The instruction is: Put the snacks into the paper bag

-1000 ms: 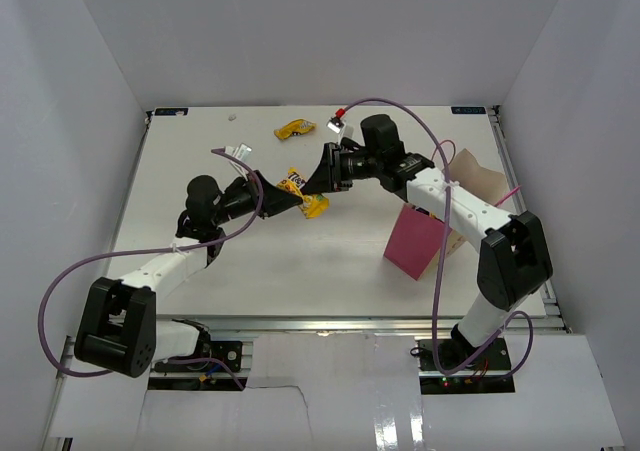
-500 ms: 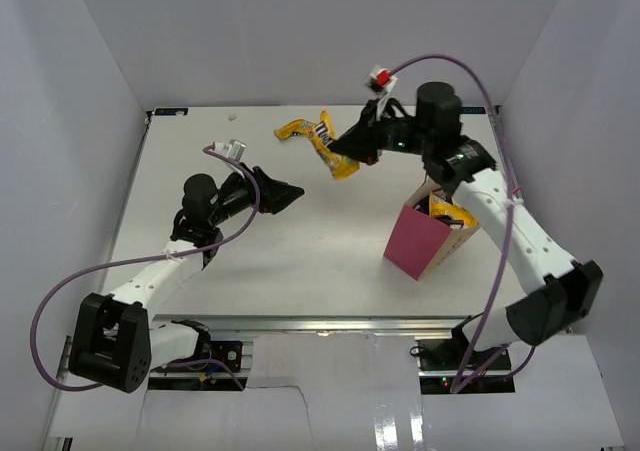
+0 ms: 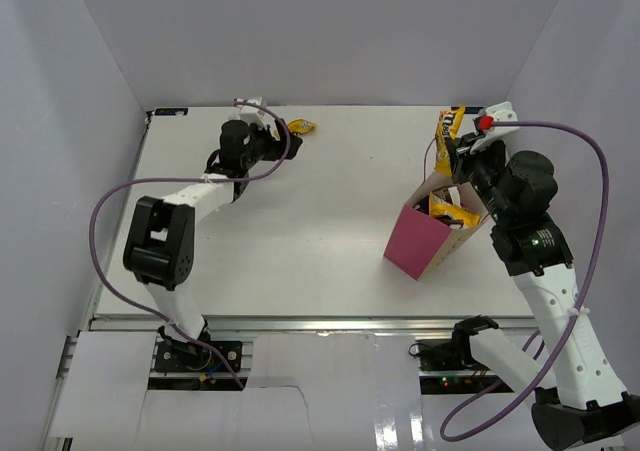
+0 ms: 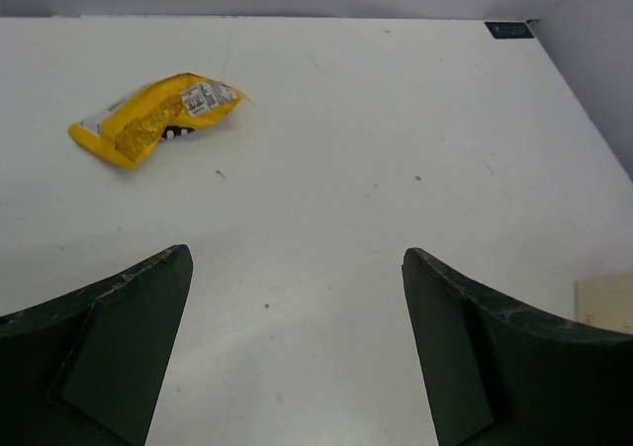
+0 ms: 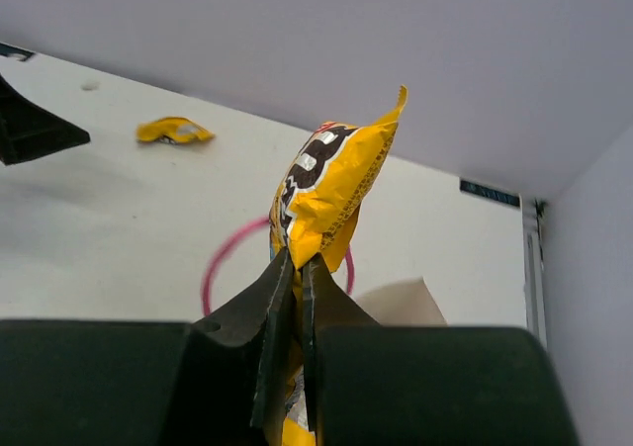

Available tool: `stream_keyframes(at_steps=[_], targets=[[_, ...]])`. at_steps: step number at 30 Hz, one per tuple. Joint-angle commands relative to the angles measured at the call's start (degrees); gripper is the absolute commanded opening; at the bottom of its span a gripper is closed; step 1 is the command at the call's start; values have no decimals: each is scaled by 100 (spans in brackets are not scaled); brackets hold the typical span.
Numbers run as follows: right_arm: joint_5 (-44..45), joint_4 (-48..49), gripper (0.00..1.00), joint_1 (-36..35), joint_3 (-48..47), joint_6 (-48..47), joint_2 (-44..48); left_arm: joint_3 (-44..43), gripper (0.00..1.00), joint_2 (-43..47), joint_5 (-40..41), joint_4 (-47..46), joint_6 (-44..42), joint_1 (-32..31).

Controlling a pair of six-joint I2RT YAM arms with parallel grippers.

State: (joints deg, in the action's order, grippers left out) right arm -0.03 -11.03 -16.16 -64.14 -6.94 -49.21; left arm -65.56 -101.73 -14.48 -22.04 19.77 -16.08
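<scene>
The white table [image 3: 320, 221] carried the paper bag [image 3: 415, 246], which stood upright near the right edge, pink outside and tan inside, mouth open. One yellow packet [image 3: 445, 209] already lay inside it, showing above the rim.

The right claw [image 3: 455, 149] hung just above the far side of the bag's mouth. From its own wrist view, the right claw [image 5: 297, 265] was pinched tight on the middle of a yellow candy pack [image 5: 328, 184], which stood up from the fingertips clear of the table. The bag's pink cord handle [image 5: 220, 268] looped behind it.

The left claw [image 3: 283, 136] sat near the far edge of the table, just left of centre, well above the surface. In the wrist view the left claw [image 4: 297, 258] was spread wide with nothing between the fingers, touching no snack.

A second yellow pack [image 4: 158, 118] lay flat on the table just beyond that claw, crumpled, apart from both fingers.
</scene>
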Motion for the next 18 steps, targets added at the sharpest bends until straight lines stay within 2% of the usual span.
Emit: stream_keyframes(at_steps=[1,2,6,9,12,14,15,18], targets=[[1407,137,8,34,226,428,280,-685,98,-695,-176,42,-956,17],[1514,66,8,43,348,526,333,-1017,98,-873,-395,-1,-1053,17],[1919,-101,8,96,534,817,508,-1747,98,-1620,-372,-80,-1002,17],[2007,-93,15,105,613,738,527,-2135,98,-2060,-30,-151,-817,17],[1964,-233,42,105,780,720,535,-2521,98,-2516,138,-186,-817,17],[1885,-277,53,105,824,720,640,-2689,98,-2797,235,-195,-852,17],[1745,-260,61,113,815,529,667,-2864,98,-2878,348,-186,-869,17],[1166,-260,70,122,667,63,764,-3216,98,-3212,463,-195,-1194,8]])
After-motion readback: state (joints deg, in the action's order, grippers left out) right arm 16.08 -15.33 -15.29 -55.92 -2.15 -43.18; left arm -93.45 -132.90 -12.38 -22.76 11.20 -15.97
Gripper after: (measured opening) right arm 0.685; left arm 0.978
